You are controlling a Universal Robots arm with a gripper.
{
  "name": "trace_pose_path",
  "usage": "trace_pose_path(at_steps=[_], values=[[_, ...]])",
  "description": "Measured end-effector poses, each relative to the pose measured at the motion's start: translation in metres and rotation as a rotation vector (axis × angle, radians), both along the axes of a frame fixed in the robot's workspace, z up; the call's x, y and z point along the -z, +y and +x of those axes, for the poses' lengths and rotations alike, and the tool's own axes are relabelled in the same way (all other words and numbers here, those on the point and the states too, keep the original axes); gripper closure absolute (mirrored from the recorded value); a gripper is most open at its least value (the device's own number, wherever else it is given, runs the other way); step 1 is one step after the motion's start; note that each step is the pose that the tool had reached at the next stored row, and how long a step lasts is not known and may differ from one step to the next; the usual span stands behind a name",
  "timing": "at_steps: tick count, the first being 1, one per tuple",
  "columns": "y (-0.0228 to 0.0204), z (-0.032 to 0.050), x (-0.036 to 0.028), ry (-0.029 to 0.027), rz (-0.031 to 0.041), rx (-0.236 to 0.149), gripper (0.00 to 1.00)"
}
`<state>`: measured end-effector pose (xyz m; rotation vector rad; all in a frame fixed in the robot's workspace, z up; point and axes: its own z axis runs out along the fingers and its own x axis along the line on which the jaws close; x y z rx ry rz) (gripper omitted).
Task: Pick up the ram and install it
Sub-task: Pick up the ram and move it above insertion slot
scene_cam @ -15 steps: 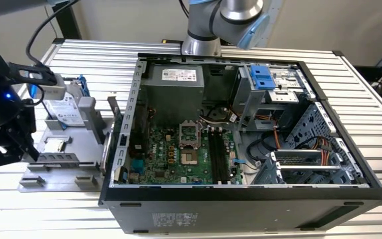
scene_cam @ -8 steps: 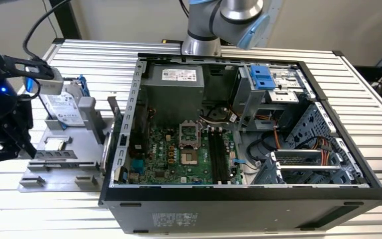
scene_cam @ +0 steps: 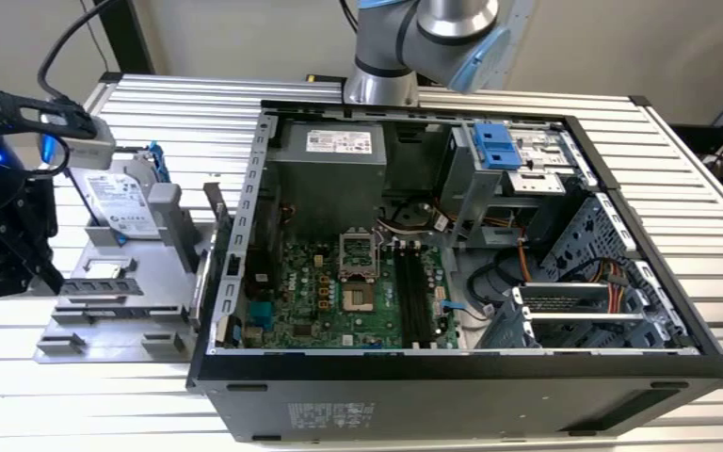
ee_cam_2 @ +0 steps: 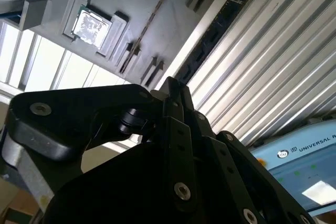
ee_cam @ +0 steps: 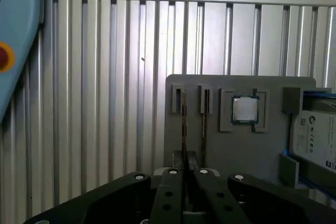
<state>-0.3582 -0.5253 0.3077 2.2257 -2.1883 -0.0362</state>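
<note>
Ram, a long dark-green board stick [ee_cam_2: 212, 34], hung lifted out of its slot; we judged pickup underway, needing square alignment; black claw [ee_cam: 188, 171] clenched on the ram.

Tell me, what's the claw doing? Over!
Claw close to the gray holder. Ram held in the claw, lifted out of its slot. Processor chip beside it, apart.

The desk [scene_cam: 695, 160] is a ribbed silver slab; an open computer case [scene_cam: 462, 400] stands on it. A grey holder [scene_cam: 104, 334] lies just beside the case, toward the exterior view's left; the arm's base [scene_cam: 380, 89] stands behind the case.
</note>
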Motion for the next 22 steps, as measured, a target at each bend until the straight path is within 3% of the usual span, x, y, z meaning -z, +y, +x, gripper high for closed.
trace_pose_path(at_steps=[22], values=[[0.0000,0.0000,-0.0385,0.0000,0.0000,0.006,1.00]])
